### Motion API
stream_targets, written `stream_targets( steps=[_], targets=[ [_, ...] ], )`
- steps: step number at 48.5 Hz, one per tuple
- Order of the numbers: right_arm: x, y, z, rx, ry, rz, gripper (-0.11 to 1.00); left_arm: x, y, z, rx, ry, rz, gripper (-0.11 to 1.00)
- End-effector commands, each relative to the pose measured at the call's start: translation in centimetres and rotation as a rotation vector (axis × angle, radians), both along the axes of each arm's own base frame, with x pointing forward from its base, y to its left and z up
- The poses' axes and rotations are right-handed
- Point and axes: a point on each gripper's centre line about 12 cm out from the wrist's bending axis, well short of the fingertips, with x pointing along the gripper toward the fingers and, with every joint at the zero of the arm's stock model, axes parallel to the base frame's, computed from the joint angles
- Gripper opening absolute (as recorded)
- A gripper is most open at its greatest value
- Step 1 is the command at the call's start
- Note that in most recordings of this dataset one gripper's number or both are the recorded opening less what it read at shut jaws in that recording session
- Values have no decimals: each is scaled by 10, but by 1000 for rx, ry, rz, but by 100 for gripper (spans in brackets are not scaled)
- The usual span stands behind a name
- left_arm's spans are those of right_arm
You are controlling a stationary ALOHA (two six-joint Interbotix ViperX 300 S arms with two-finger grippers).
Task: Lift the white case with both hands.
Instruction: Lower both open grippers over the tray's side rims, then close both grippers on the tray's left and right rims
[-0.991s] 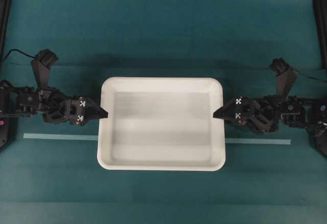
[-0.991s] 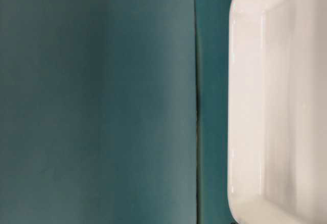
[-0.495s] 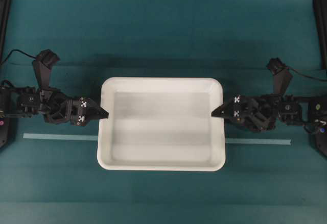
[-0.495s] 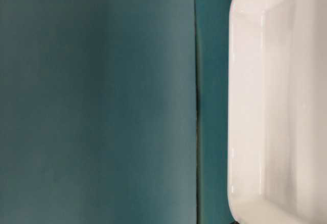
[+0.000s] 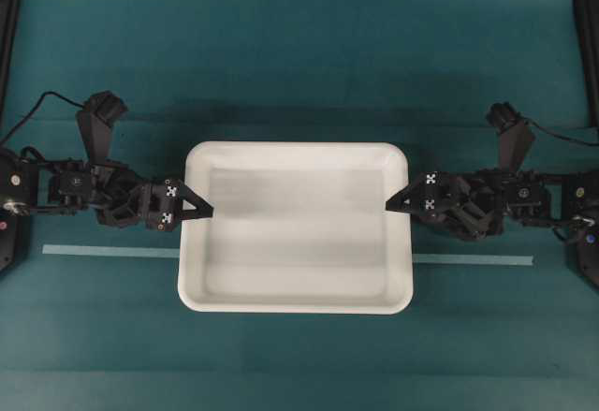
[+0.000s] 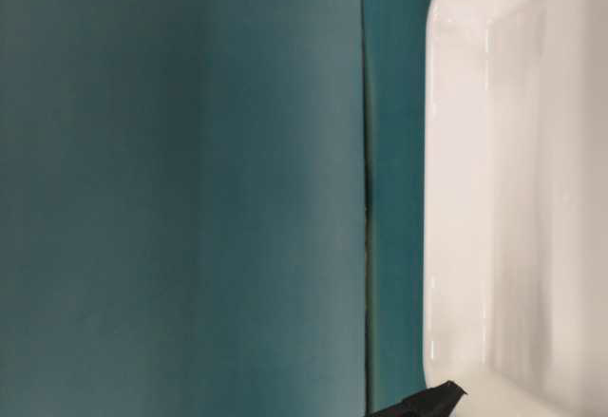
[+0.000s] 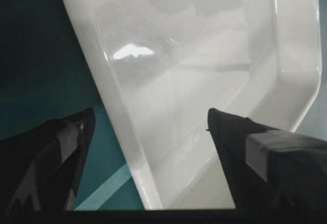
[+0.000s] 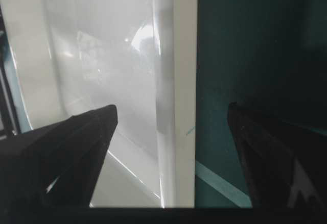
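A dark teal table (image 5: pixel 299 65) carries the white case (image 5: pixel 296 303) at its middle, and a thin pale strip of tape (image 5: pixel 110 252) lies flat on the table, showing to the left and right of the case.

I work at a lab test bench: a teal mat (image 5: pixel 299 65) covers my table, a pale tape line (image 5: pixel 103 251) marks it, black frame rails (image 5: pixel 585 36) flank it.
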Motion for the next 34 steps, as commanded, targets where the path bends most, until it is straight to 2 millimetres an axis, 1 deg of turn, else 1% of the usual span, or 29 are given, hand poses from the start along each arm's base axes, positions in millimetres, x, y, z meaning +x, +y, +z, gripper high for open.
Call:
stream_targets(
  steps=[1,11,14,17,20,26,28,30,34],
  targets=[
    [5,-1,0,-3,-1,2,91,0,0,-5,0,18,-2,93],
    [5,-1,-1,11,39,-2,85,-3,-2,-6,-3,21,-5,86],
    [6,-1,-1,18,63,-3,80,-2,-2,-5,-2,18,-6,81],
    [8,-2,-2,24,93,-7,71,-1,-2,-5,-3,20,-5,68],
    [9,-3,-1,28,115,-9,55,-2,-2,-6,-4,32,-5,54],
    [14,-6,1,35,153,-13,22,-3,-2,-8,-10,72,-2,21],
    [15,-6,2,38,163,-15,14,-3,-2,-10,-12,87,-1,13],
    [15,-6,3,39,171,-13,12,-3,-2,-10,-16,97,2,9],
    [14,-6,4,43,190,-13,11,-4,-2,-11,-26,112,9,9]
  ],
)
